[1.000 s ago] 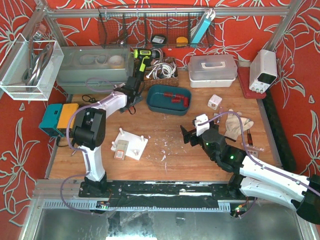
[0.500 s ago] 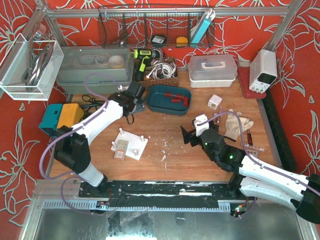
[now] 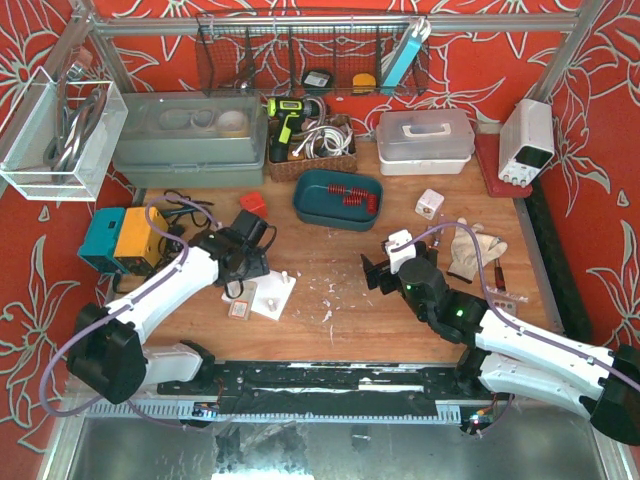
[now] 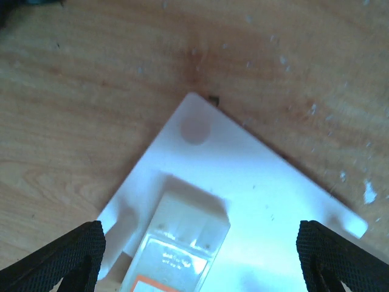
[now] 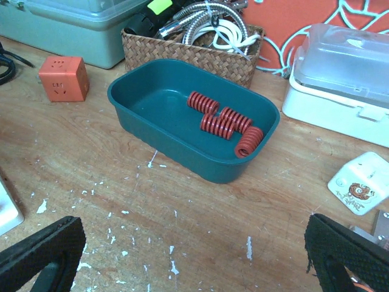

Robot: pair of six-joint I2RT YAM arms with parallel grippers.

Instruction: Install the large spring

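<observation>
The left tool [image 4: 200,264] is hanging low over a white base plate [image 4: 255,176] that is lying on the wooden table [image 3: 340,300]. Its two black fingers [image 4: 58,261] are standing wide apart at the sides of the wrist view and are gripping nothing. A small clear block with an orange label [image 4: 182,243] is sitting on the plate between them, apart from both. Whether the fingertips are touching the plate cannot be told.

The right tool [image 5: 197,261] is also standing fully open and empty, facing a teal tray [image 5: 176,137] further back on the table. The red springs [image 5: 222,121] are lying loose together inside that tray, well apart from both tools; which of them is the large one cannot be told. An orange cube [image 5: 61,78] is sitting left of the tray.
</observation>
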